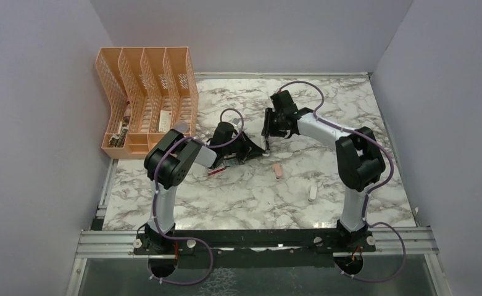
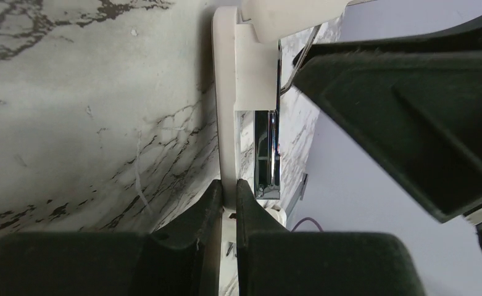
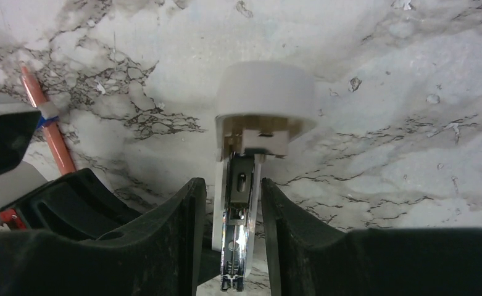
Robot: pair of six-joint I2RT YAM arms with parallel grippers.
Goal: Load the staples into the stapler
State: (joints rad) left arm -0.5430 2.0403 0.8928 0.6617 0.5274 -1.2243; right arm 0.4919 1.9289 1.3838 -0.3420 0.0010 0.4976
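Note:
The stapler (image 3: 266, 102) is a slim white bar hinged open, and its silver metal channel (image 3: 241, 234) is bared. It hangs over the table's middle (image 1: 266, 150). My left gripper (image 2: 228, 183) is shut on the thin white arm of the stapler (image 2: 226, 92), with the metal part (image 2: 267, 148) beside it. My right gripper (image 3: 233, 185) is open; its fingers stand either side of the metal channel with a small gap. The staples are out of view. A corner of a red-and-white box (image 1: 216, 170) shows under the left arm.
An orange mesh file rack (image 1: 145, 102) stands at the back left. A short pink block (image 1: 278, 171) and a small white piece (image 1: 312, 192) lie on the marble right of centre. An orange pen with a blue band (image 3: 47, 123) lies near the left arm.

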